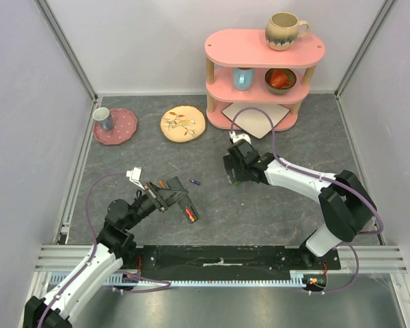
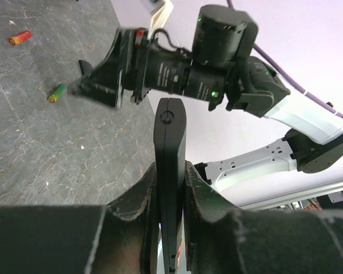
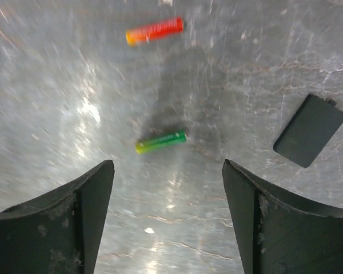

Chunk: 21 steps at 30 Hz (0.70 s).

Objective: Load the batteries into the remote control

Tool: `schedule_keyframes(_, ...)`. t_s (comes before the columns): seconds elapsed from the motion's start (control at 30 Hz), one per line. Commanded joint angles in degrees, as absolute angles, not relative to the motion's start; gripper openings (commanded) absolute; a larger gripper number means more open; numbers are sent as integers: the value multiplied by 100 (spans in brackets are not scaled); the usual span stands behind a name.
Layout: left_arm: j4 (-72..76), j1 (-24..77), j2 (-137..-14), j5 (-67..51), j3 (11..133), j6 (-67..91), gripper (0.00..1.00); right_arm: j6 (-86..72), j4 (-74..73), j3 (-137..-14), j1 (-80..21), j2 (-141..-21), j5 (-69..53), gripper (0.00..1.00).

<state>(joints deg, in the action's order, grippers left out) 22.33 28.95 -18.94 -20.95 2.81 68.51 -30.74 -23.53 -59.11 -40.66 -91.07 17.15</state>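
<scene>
- Here, in the top view, the left gripper (image 1: 167, 197) is clamping the remote control (image 1: 186, 209), which is sticking out past its fingers. A purple battery (image 1: 196, 182) is lying on the table (image 1: 273, 219) near the remote control, between the two grippers. The right gripper (image 1: 236, 175) is hanging low, well apart from the left one.
- In the left wrist view, both fingers (image 2: 131, 208) are pressing on the remote control, which is standing edge-on between them and reaching beyond their tips. Ahead and to the left of the fingers, a green battery (image 2: 57, 93) and a red-orange battery (image 2: 19, 37) are lying on the table. The right gripper is showing blurred just beyond the remote's tip.
- In the right wrist view, the right fingers (image 3: 74, 222) are standing wide apart, gripping nothing. The green battery is lying just ahead of the gap, and the red-orange battery is lying farther ahead. A black cover plate (image 3: 310, 130) is lying flat ahead of the finger at the right of this view.
</scene>
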Motion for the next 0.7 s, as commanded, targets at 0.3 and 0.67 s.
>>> schedule_keyframes(0.3, 2039, 2857, -1978, -2065, 264, 6645, 2, -1354, -1793, -5792, -3973, -9676, 862, 79)
schedule_keyframes(0.67, 2030, 2857, -2057, -2048, 246, 6600, 2, -1195, -1547, -5713, -3762, -9993, 589, 71)
